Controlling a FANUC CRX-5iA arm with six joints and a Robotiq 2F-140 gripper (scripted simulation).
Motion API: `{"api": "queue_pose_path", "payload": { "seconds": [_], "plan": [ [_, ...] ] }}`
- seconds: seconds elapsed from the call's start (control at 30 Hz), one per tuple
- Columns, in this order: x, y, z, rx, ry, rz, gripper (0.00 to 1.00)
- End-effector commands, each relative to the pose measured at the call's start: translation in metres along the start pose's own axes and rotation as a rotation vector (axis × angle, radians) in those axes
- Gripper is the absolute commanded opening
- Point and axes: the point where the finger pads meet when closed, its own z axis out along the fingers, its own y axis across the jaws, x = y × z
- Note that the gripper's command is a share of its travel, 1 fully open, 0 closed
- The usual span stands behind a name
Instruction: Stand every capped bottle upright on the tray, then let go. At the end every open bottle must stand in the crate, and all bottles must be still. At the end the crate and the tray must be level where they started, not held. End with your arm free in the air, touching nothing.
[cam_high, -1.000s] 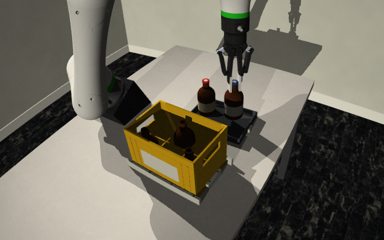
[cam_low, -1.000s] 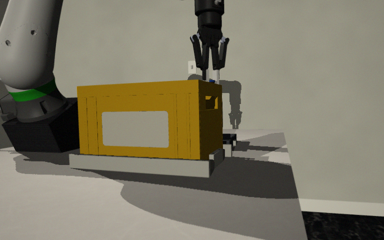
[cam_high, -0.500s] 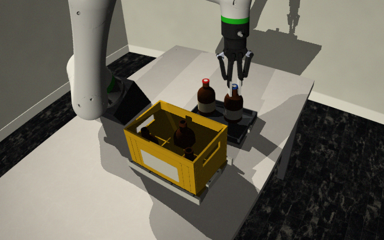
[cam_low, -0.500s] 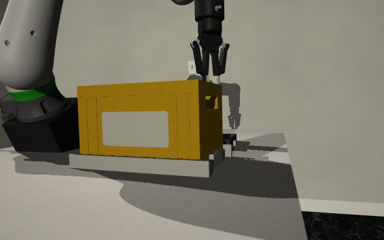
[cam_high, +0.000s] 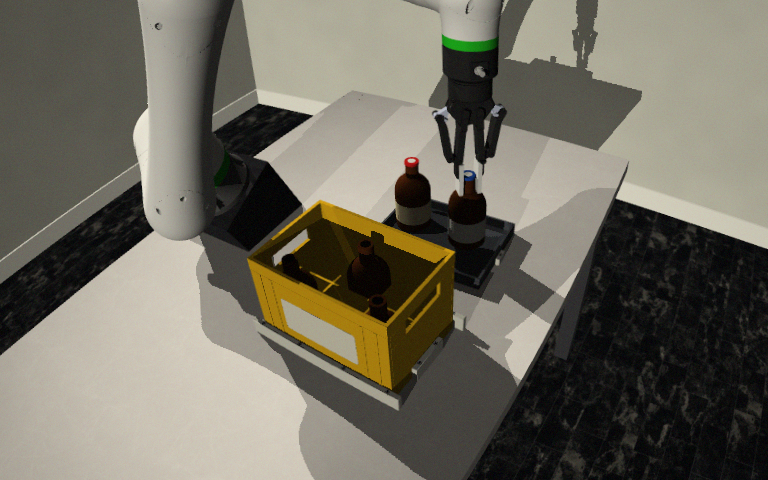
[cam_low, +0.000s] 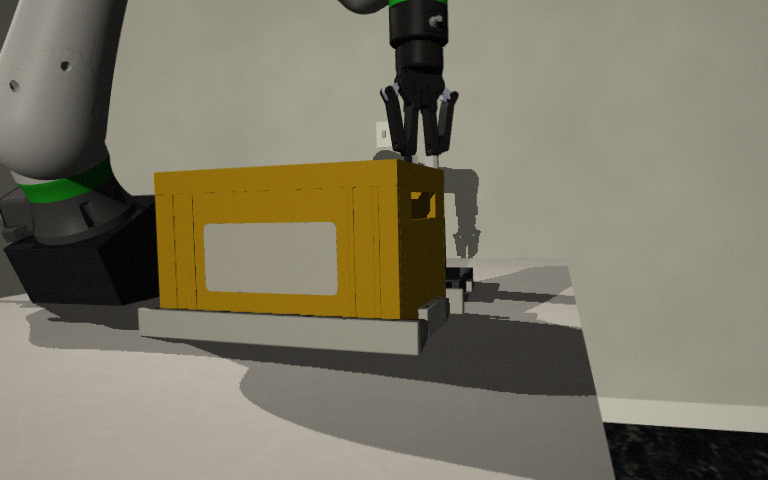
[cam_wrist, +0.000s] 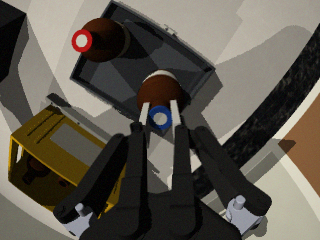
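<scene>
Right of centre in the top view, the gripper (cam_high: 469, 171) hangs straight down, its jaws nearly closed and clamped on the neck of the blue-capped bottle (cam_high: 467, 217). The bottle's long axis runs vertically, in line with the fingers and directly below them. Its base looks to be on or just above the right half of the dark tray (cam_high: 493, 253); I cannot tell if it touches. The red-capped bottle (cam_high: 412, 198) stands just beside it to the left. Three open bottles sit in the yellow crate (cam_high: 362, 333).

Bare test room: plain walls (cam_high: 651, 33), table (cam_high: 141, 367).
</scene>
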Motion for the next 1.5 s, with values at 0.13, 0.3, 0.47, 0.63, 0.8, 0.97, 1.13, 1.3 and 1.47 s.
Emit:
{"api": "queue_pose_path", "payload": {
  "seconds": [0.13,0.3,0.47,0.63,0.8,0.97,1.13,1.3,1.47],
  "plan": [
    [-0.0025,0.0002,-0.0002,-0.001,0.000,0.000,0.00],
    [-0.0047,0.0002,-0.0002,-0.001,0.000,0.000,0.00],
    [-0.0032,0.0002,-0.0002,-0.001,0.000,0.000,0.00],
    [-0.0008,0.0002,-0.0002,-0.001,0.000,0.000,0.00],
    [0.0016,0.0002,-0.0002,-0.001,0.000,0.000,0.00],
    [0.0020,0.0001,-0.0002,0.000,0.000,0.000,0.00],
    [-0.0007,0.0001,-0.0002,0.000,0.000,0.000,0.00],
    [-0.0033,0.0002,-0.0002,-0.001,0.000,0.000,0.00],
    [-0.0055,0.0002,-0.0002,-0.001,0.000,0.000,0.00]
  ]
}}
